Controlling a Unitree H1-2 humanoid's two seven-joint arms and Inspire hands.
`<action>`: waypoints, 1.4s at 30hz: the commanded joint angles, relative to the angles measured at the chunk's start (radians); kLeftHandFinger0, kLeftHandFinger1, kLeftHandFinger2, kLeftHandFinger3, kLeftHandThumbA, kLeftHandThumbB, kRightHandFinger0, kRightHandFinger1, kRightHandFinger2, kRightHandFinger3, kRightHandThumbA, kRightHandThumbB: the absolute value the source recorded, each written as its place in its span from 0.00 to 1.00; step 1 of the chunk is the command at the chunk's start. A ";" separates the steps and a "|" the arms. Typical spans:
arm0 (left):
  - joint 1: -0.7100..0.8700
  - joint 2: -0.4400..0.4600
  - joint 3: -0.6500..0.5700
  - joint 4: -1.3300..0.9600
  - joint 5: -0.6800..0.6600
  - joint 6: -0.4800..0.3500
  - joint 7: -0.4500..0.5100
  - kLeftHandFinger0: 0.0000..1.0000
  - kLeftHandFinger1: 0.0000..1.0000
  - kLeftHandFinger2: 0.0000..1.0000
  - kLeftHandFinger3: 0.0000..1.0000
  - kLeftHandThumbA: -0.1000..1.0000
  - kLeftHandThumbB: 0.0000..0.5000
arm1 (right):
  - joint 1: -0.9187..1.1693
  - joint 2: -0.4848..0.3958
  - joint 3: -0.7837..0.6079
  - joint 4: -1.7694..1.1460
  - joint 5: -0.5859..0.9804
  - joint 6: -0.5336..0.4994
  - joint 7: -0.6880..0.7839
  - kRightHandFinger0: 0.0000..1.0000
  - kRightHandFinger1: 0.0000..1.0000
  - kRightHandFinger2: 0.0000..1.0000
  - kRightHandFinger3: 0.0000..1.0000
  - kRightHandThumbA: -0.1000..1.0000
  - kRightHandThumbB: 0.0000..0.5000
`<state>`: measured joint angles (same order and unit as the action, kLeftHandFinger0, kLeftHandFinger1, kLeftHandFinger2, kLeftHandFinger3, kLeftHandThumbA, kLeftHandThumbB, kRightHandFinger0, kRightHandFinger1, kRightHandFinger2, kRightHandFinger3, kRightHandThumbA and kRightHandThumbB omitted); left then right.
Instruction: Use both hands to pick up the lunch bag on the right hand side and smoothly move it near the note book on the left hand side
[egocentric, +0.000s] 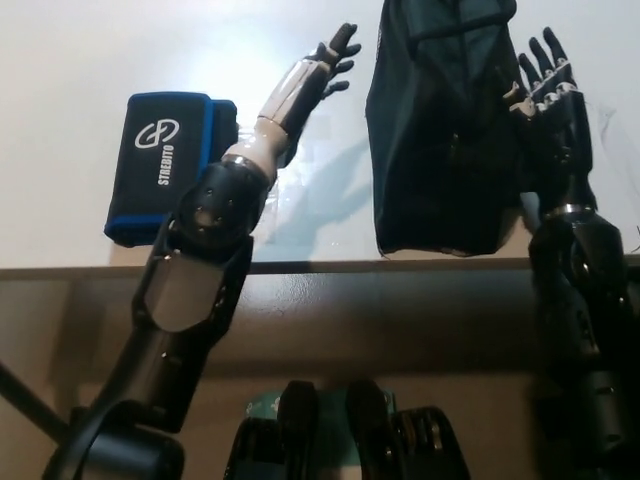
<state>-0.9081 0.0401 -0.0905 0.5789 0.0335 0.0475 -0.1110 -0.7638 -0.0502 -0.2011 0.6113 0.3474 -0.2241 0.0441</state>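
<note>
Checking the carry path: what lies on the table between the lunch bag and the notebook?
In the head view, a clear plastic sheet lies on the table, and the white left hand and its forearm hang between lunch bag and notebook.

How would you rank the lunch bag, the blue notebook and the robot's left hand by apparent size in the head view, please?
1. Lunch bag, clearly largest, though cut off at the top edge.
2. Notebook.
3. Left hand, smallest; it is raised above the table, so nearness to the camera may skew it.
</note>
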 joint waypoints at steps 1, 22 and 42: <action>-0.091 -0.029 0.010 0.053 0.005 -0.026 0.030 1.00 1.00 1.00 1.00 1.00 0.81 | -0.081 0.026 0.002 0.016 0.012 -0.055 0.029 1.00 1.00 1.00 1.00 1.00 0.44; -0.073 -0.048 0.006 0.112 0.002 -0.059 0.010 1.00 1.00 1.00 1.00 1.00 0.91 | -0.171 0.145 0.013 0.162 0.029 -0.088 0.057 1.00 1.00 1.00 1.00 1.00 0.47; 0.160 0.056 0.089 -0.193 0.017 -0.101 0.072 1.00 1.00 1.00 1.00 1.00 0.68 | -0.302 0.259 0.064 0.416 -0.004 -0.186 0.109 1.00 1.00 1.00 1.00 1.00 0.45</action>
<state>-0.7316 0.0804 -0.0155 0.4544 0.0410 -0.0257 -0.0674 -0.9836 0.1659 -0.1686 1.0008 0.3723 -0.3696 0.0919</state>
